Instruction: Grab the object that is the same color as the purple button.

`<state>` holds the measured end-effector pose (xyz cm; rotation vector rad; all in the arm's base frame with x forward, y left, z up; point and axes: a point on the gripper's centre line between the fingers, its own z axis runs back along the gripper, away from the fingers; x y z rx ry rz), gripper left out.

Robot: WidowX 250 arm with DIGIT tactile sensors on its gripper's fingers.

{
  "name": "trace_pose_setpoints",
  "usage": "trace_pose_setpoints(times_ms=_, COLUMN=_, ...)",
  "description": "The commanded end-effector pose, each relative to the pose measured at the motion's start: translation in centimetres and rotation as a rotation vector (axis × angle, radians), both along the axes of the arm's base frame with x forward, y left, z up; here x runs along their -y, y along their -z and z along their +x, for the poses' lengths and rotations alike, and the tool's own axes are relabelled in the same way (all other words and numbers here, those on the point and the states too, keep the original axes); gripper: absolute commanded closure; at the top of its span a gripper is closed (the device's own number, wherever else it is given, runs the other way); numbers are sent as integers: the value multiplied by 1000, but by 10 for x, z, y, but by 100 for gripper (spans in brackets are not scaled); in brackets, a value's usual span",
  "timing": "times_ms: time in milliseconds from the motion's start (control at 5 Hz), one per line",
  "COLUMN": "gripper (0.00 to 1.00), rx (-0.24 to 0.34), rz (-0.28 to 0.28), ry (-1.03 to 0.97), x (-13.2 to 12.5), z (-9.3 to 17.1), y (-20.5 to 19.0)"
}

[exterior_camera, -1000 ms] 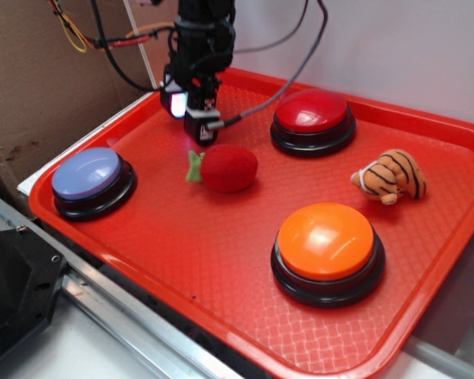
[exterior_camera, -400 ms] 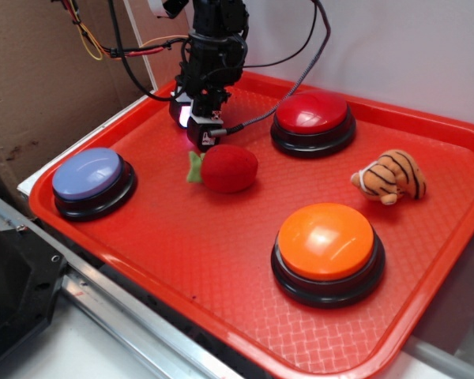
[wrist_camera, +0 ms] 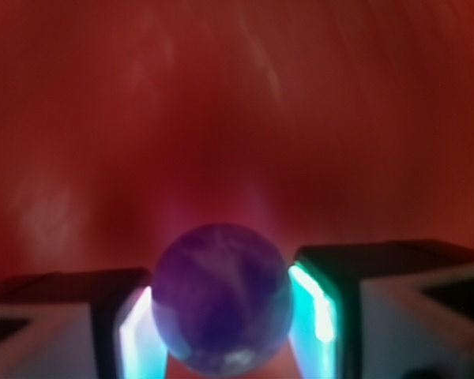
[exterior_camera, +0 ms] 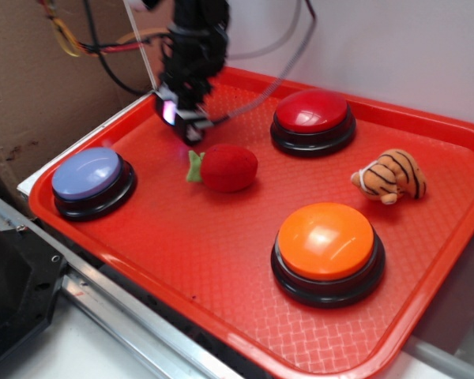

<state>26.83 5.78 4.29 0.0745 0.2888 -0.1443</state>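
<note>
Evidently the gripper [wrist_camera: 221, 316] is clamping the purple marbled ball [wrist_camera: 221, 304] between both jaws, so the grasp is looking accomplished; only securing remains. Outward, the tray [wrist_camera: 221, 118] is blurring beneath; the purple button [exterior_camera: 87, 174] is sitting well apart.

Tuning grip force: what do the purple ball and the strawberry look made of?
Purple ball: likely glass or polished stone, glossy with pale swirls and a bright glint. Strawberry: soft plush fabric, matte fuzzy red surface with a green felt-like leaf.
</note>
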Motion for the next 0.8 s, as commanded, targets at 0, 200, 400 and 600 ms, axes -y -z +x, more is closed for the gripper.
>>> trace_pose_setpoints(times_ms=0, gripper=100, rx=191, rz=-17, ry=-305, x=16, z=-56, y=-112)
trace_pose_setpoints(times_ms=200, gripper=100, rx=259, rz=-13, ry=-362, x=23, z=-86, y=-159)
trace_pose_setpoints(times_ms=400, gripper=100, rx=327, rz=-45, ry=-376, x=31, z=-111, y=-207)
trace_pose_setpoints(times_ms=600, gripper=100, rx=330, rz=-44, ry=-363, x=37, z=-116, y=-233)
